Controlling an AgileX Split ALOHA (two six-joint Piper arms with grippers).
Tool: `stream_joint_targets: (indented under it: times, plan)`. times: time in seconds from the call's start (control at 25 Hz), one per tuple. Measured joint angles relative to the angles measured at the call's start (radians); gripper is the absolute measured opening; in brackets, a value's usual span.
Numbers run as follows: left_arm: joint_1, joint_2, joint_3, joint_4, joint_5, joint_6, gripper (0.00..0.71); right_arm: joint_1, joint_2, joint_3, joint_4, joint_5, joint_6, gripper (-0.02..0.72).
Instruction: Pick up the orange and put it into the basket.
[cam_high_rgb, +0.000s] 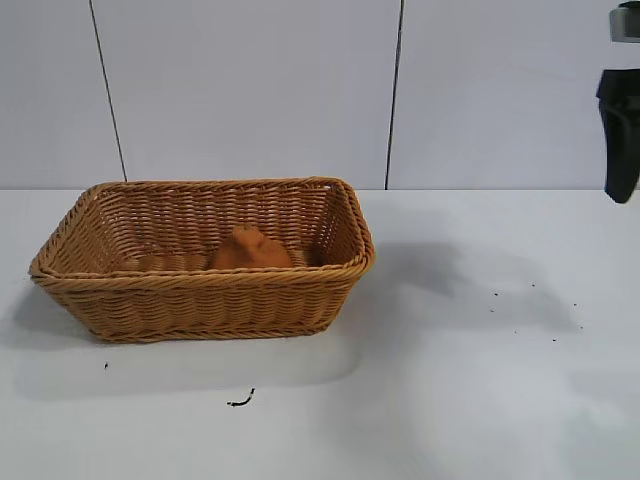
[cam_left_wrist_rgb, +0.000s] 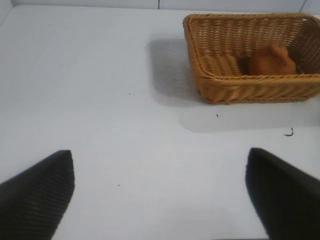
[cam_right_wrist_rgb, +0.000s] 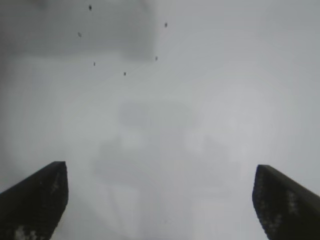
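Left pincer spread apart over table; right pincer likewise; orange inside basket.

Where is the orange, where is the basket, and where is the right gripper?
the orange (cam_high_rgb: 249, 250), exterior view, on its lumpy front.
the basket (cam_high_rgb: 200, 305), exterior view, on its front woven wall.
the right gripper (cam_right_wrist_rgb: 160, 200), right wrist view, midway between its open fingertips.

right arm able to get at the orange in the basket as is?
Probably yes: the orange lies uncovered in the open-topped basket, and the right claw, open and empty, is raised off to its side; nothing between.
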Motion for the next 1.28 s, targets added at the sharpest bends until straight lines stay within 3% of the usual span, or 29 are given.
stream_joint_targets:
  times: [0.36, 0.6, 0.72, 1.28]
  plan:
    - [0.0, 0.0, 0.0, 0.0, 0.0, 0.0, 0.666, 0.0, -0.427, 0.366, 0.039, -0.009, 0.0, 0.694]
    - [0.0, 0.0, 0.0, 0.0, 0.0, 0.0, 0.666, 0.0, -0.721, 0.629, 0.04, -0.166, -0.02, 0.694]
    - [0.0, 0.0, 0.0, 0.0, 0.0, 0.0, 0.666, 0.0, -0.858, 0.734, 0.04, -0.188, -0.033, 0.694]
    - [0.0, 0.0, 0.0, 0.0, 0.001, 0.0, 0.666, 0.0, -1.379, 0.75, 0.044, -0.199, -0.042, 0.694]
